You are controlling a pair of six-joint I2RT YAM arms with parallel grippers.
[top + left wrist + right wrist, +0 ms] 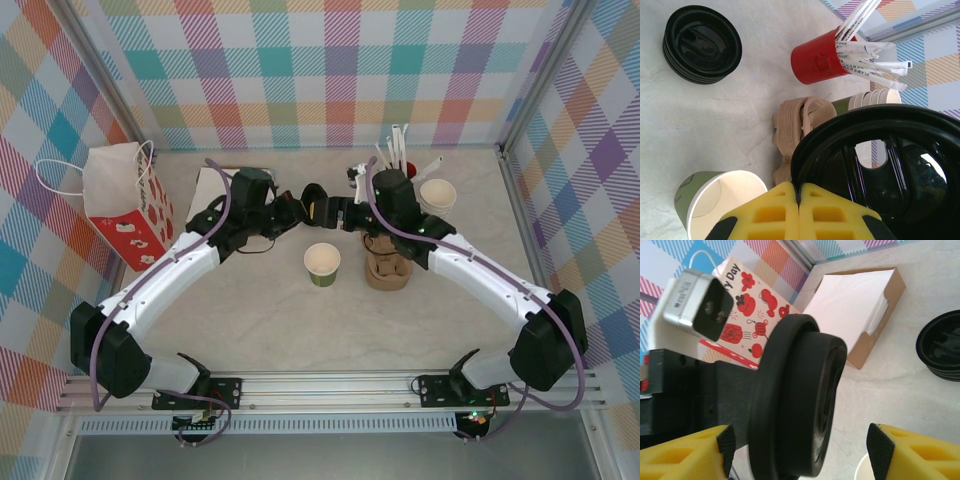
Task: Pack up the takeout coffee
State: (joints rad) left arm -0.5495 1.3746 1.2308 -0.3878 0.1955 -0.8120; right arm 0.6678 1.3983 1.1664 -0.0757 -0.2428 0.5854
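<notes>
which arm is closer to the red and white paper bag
Left. The left arm runs close past the paper bag. The right arm is on the opposite side, beyond the green cup.

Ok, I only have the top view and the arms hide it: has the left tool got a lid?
Observer: Yes. In the left wrist view the left tool is shut on the rim of a black lid.
Operator: And the right tool?
Observer: Open. In its wrist view the right tool has one finger on each side of that lid.
Operator: More lids around?
Observer: Yes, a lid stack sits on the table.
</notes>
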